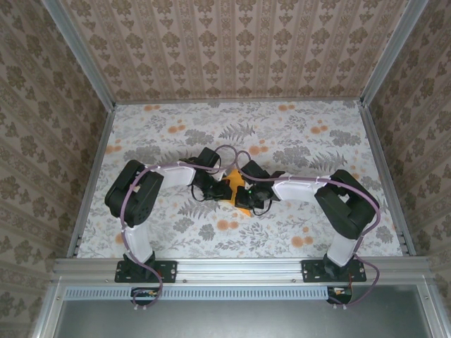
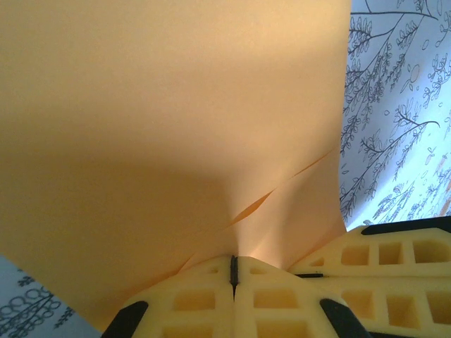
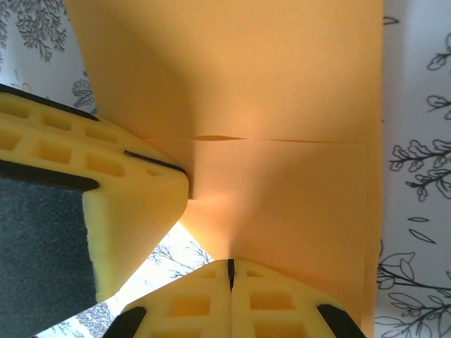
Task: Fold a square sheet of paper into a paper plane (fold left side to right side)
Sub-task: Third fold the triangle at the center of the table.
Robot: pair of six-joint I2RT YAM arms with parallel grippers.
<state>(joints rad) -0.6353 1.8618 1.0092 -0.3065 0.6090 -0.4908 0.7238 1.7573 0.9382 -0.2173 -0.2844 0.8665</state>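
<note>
Arms both bend inward in the top view; I see the left gripper [image 1: 225,190] and right gripper [image 1: 244,195] meeting mid-table over the orange paper [image 1: 233,180], at the centre of the floral cloth [image 1: 282,134].

Left wrist view: the left gripper [image 2: 234,271] has its jaws pressed together on the near edge of the orange paper [image 2: 176,127]; a crease line runs across the sheet.

Right wrist view: the right gripper [image 3: 230,271] likewise pinches the orange paper [image 3: 282,105], jaws closed on its edge, with the left fingers [image 3: 134,211] just beside them.
</note>
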